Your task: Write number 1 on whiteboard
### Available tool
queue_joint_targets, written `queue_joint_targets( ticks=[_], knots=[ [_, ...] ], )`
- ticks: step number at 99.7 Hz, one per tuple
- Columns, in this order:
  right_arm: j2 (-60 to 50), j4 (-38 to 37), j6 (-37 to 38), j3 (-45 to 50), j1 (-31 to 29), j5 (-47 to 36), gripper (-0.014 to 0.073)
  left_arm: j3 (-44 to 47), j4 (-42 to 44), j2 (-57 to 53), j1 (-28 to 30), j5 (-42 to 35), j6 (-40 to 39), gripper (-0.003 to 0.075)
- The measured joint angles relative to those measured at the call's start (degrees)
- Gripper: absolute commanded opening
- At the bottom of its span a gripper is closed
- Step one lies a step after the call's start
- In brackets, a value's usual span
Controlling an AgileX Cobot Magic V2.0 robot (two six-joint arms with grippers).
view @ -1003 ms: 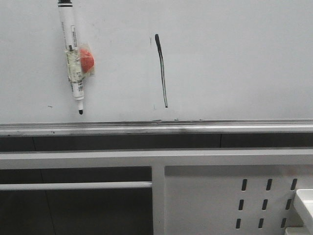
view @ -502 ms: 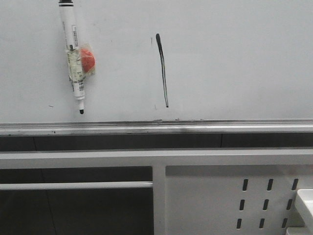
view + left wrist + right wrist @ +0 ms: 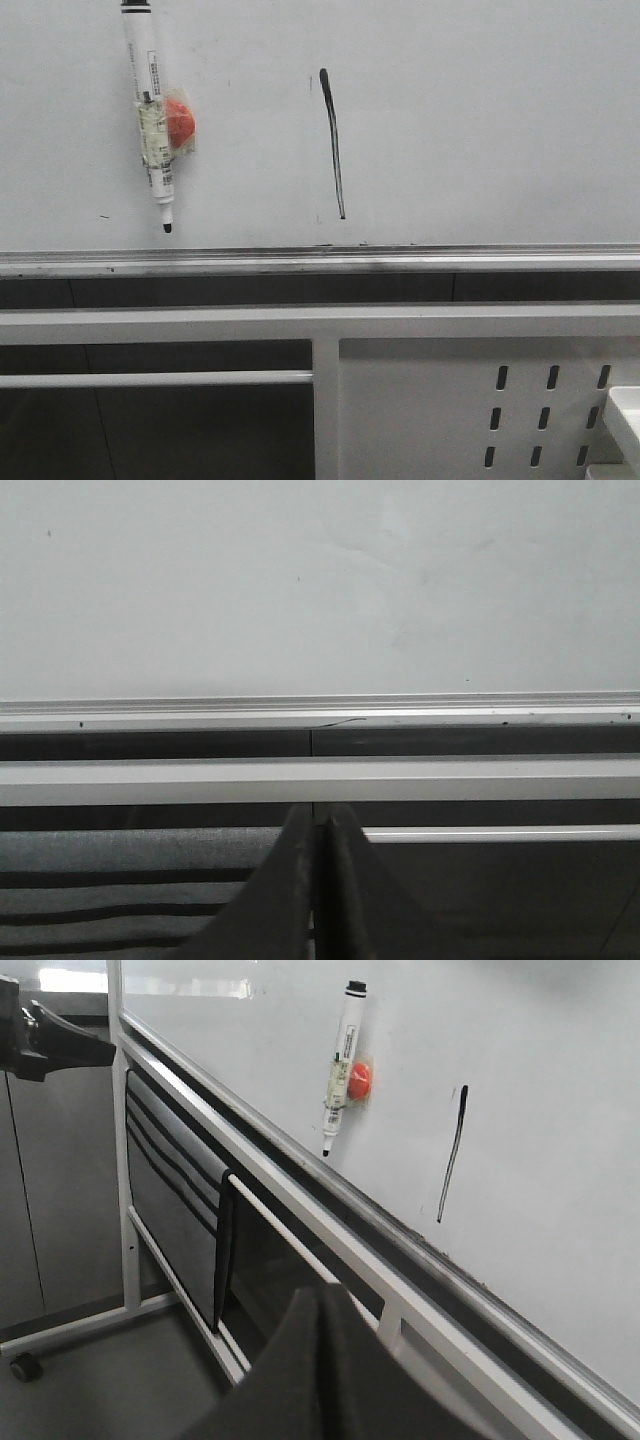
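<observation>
Number 1 (image 3: 333, 145) drawn on slick whiteboard (image 3: 480, 120); light, stiff marker (image 3: 150, 115) at its nine o'clock, best gripped mid-barrel; left fingers (image 3: 318, 880) and right fingers (image 3: 325, 1360) together, empty.

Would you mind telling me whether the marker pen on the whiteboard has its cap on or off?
Off: the marker pen hangs on the whiteboard with its bare black tip pointing down.
</observation>
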Motion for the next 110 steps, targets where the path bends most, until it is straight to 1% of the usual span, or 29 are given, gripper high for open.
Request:
queue_joint_targets(
  ticks=[7, 22, 36, 41, 48, 59, 67, 81, 95, 110],
  knots=[
    [-0.08, 2.00, 0.00, 1.94, 0.00, -2.13, -0.0069, 0.00, 0.00, 0.00, 0.00, 0.00, 0.00, -0.0020],
    [-1.45, 5.79, 0.00, 9.28, -0.48, -8.44, -0.0069, 0.00, 0.00, 0.00, 0.00, 0.00, 0.00, -0.0020],
    [-4.73, 9.70, 0.00, 9.30, -4.20, -6.42, -0.0069, 0.00, 0.00, 0.00, 0.00, 0.00, 0.00, -0.0020],
    [-6.35, 10.17, 0.00, 9.30, -6.86, -4.33, -0.0069, 0.00, 0.00, 0.00, 0.00, 0.00, 0.00, -0.0020],
    [-7.88, 10.40, 0.00, 9.30, -12.12, -0.43, -0.0069, 0.00, 0.00, 0.00, 0.00, 0.00, 0.03, -0.0020],
    [-8.21, 10.66, 0.00, 9.30, -22.31, 3.77, -0.0069, 0.00, 0.00, 0.00, 0.00, 0.00, 0.03, -0.0020],
    [-8.21, 10.78, 0.00, 9.30, -29.94, 4.57, -0.0069, 0.00, 0.00, 0.00, 0.00, 0.00, 0.03, -0.0020],
    [-8.30, 10.83, 0.00, 9.30, -40.51, 4.80, -0.0069, 0.00, 0.00, 0.00, 0.00, 0.00, 0.03, -0.0020],
    [-8.30, 10.92, 0.00, 9.30, -46.92, 5.36, -0.0069, 0.00, 0.00, 0.00, 0.00, 0.00, 0.03, -0.0020],
    [-8.43, 10.59, 0.11, 9.30, -49.70, 6.85, -0.0069, 0.00, 0.00, 0.00, 0.00, 0.00, 0.03, -0.0020]
  ],
)
